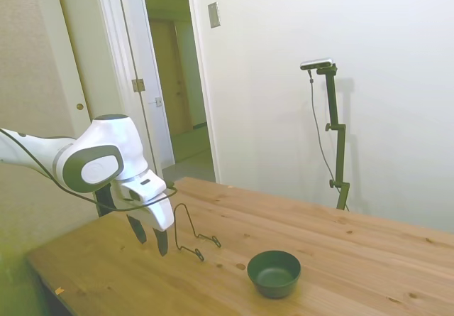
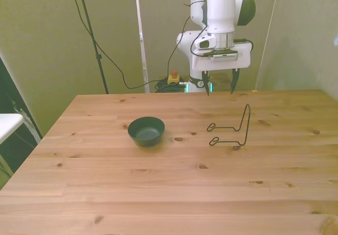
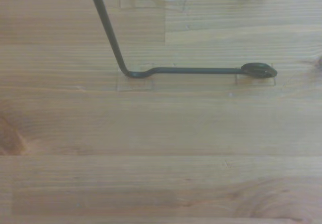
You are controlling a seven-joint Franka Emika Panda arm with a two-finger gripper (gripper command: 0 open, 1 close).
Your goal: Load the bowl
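The small dark green bowl (image 1: 274,273) (image 2: 146,131) sits upright and empty on the wooden table (image 2: 158,193), left of centre in the front view. My gripper (image 1: 150,238) (image 2: 219,83) hangs open above the table's far part, with nothing between its fingers, well apart from the bowl. A thin black wire rack (image 1: 190,233) (image 2: 234,129) (image 3: 151,68) stands on the table between my gripper and the near side, to the front view's right of the bowl. The wrist view shows only the rack's wire feet on the wood.
Behind the table in the front view, cables and a small box with a red button (image 2: 172,77) lie on the floor. In the side view an open doorway (image 1: 174,82) and a white wall (image 1: 319,18) stand beyond the table.
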